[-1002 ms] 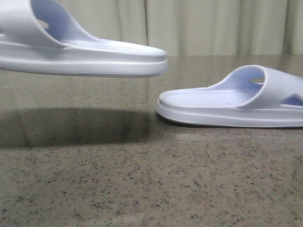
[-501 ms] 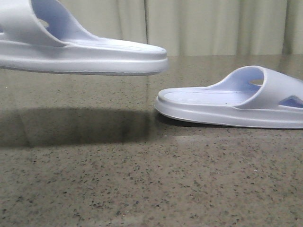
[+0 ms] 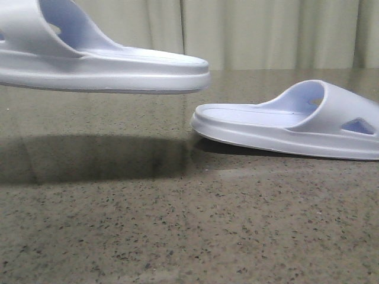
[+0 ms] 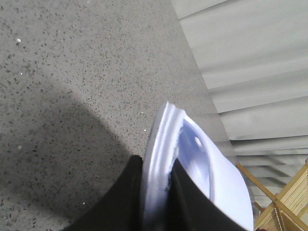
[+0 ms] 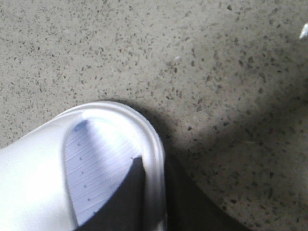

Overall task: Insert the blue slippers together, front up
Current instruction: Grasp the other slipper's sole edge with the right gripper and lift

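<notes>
Two pale blue slippers show in the front view. The left slipper (image 3: 106, 68) hangs level in the air at the upper left, its strap at the frame's left edge. The right slipper (image 3: 284, 127) is low over the stone table (image 3: 177, 225), with its strapless end tilted up toward the left. No gripper shows in the front view. In the left wrist view my left gripper (image 4: 156, 161) is shut on the sole edge of its slipper (image 4: 202, 163). In the right wrist view my right gripper (image 5: 153, 163) is shut on the rim of its slipper (image 5: 38, 163).
Pale pleated curtains (image 3: 266, 29) hang behind the table's far edge. A dark shadow (image 3: 95, 157) lies on the tabletop under the raised left slipper. A wooden frame (image 4: 284, 202) shows at the corner of the left wrist view.
The right slipper's strapless end has lifted off the table and it has tilted and edged left. The left slipper has barely moved.
</notes>
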`<state>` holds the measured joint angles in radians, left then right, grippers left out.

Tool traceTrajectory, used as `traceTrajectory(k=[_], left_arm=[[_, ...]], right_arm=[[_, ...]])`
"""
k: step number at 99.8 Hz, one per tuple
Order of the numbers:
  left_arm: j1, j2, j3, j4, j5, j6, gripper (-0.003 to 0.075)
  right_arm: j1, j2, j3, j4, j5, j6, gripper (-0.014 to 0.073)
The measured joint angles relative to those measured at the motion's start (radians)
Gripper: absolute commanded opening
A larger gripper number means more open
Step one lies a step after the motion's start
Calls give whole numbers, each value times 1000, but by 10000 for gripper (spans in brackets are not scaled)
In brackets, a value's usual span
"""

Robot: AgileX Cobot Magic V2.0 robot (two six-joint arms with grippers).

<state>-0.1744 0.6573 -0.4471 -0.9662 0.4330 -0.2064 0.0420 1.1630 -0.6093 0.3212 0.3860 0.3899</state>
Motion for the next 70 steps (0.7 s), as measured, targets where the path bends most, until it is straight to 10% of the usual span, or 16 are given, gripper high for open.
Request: traceTrajectory(k=[70], left_arm=[[0,0,0,0,0,0,16]], right_arm=[[0,-255,4,45,-226,0,-107]])
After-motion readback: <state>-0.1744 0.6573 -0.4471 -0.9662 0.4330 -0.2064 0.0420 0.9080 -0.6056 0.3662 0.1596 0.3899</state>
